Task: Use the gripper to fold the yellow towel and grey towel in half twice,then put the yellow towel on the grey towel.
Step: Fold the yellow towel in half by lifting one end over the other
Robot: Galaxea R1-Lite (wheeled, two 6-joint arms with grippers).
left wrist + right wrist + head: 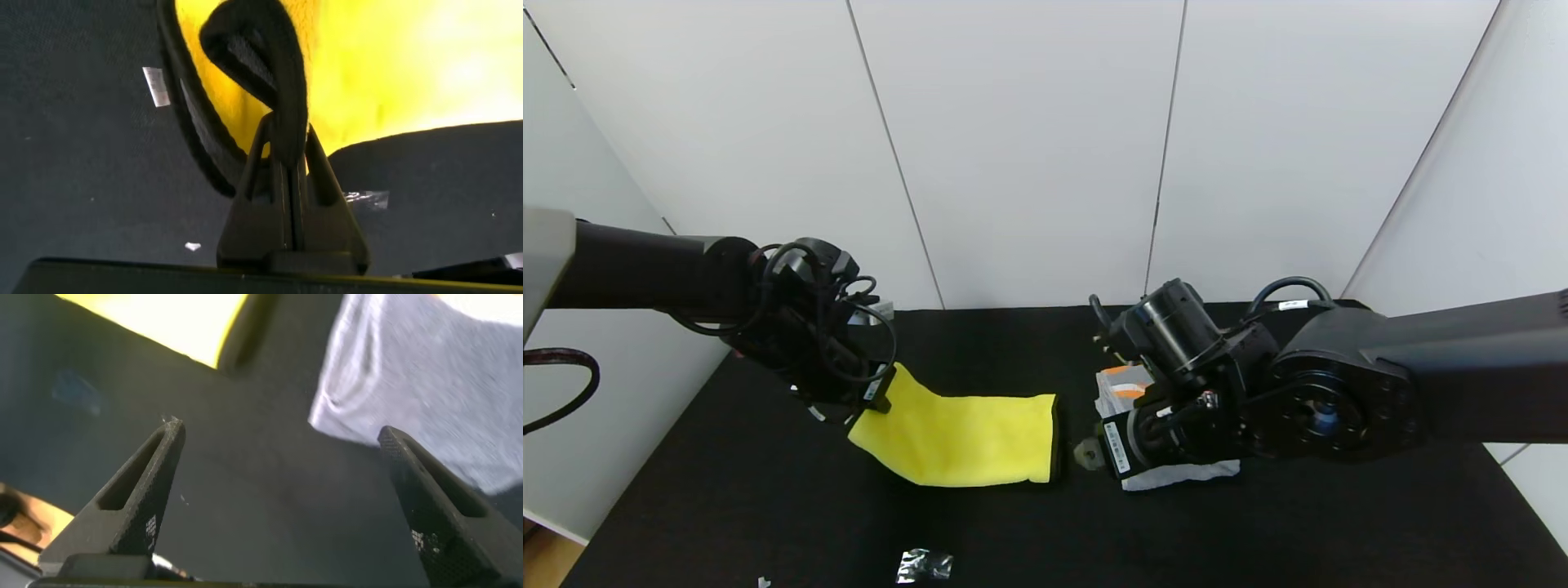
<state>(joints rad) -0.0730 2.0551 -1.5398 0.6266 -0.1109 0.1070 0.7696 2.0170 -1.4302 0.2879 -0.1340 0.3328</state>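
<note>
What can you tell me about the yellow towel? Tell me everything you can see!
The yellow towel is bright yellow, soft and fluffy-looking, with a thin black trim along its edges. Most of it lies flat on the black table. Its left end is lifted up, because the left gripper has its fingers shut on that edge. The grey towel lies to its right, not touching it.

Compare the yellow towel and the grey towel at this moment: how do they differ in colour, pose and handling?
The yellow towel is plain bright yellow; the grey towel is pale grey with orange stripes. The yellow towel has one end lifted, pinched by the shut left end effector; the grey towel lies unheld under the open right end effector. Both sit on the black table.
</note>
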